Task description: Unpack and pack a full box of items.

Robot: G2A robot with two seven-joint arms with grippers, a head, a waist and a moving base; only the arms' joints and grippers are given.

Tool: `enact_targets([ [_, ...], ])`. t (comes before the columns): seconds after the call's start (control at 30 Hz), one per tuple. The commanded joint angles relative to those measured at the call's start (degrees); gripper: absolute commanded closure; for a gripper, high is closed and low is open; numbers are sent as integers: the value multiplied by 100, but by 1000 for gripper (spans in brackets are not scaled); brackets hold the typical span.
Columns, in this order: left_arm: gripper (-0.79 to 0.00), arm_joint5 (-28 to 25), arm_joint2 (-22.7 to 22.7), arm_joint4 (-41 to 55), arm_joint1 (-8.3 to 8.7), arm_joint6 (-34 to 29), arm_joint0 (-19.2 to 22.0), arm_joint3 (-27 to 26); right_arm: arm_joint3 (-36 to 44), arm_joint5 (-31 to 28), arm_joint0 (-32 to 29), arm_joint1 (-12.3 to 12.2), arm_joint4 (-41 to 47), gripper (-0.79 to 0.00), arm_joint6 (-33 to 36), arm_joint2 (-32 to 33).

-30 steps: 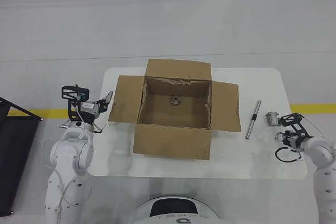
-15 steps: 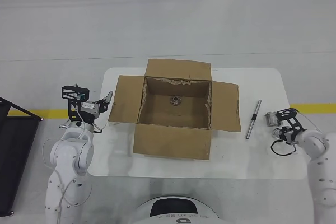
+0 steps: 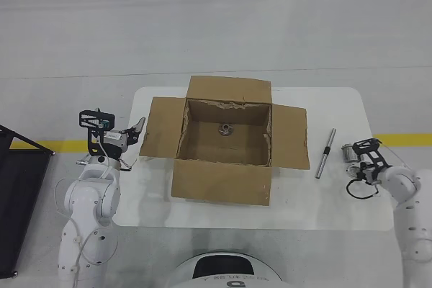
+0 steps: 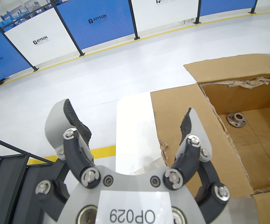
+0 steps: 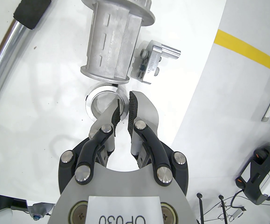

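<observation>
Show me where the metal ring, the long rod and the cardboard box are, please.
metal ring (image 5: 88,102): right wrist view, on its outer wall.
long rod (image 3: 325,153): top view, middle of the shaft.
cardboard box (image 3: 219,181): top view, on the near open flap.

The brown cardboard box (image 3: 219,181) stood open with its flaps folded out, and one small round metal piece (image 3: 225,129) lay on its floor near the back wall. Right of the box lay a long shiny rod (image 3: 325,153). Farther right lay a grey metal tube (image 5: 116,40) on its side, with a little metal block (image 5: 148,65) and a metal ring (image 5: 102,87) just beside it, the ring's wall pinched by the right gripper (image 5: 124,97).
</observation>
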State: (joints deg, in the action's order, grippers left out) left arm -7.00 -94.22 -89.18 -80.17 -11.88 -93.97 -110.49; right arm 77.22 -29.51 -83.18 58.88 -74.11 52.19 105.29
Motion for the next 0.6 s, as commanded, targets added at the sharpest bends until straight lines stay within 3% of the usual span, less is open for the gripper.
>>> enact_targets([
  [0.0,-785,0,0,0,0,0,0,0,8,-4,-21,-12,46,-105,-58,44],
  [0.2,-785,0,0,0,0,0,0,0,534,-230,-513,-64,721,-132,-467,693],
  [0.4,-785,0,0,0,0,0,0,0,1942,-789,-1593,-34,2227,-182,-1434,1731],
  [0.57,-785,0,0,0,0,0,0,0,3278,-1208,-2191,15,2734,-185,-2034,2013],
])
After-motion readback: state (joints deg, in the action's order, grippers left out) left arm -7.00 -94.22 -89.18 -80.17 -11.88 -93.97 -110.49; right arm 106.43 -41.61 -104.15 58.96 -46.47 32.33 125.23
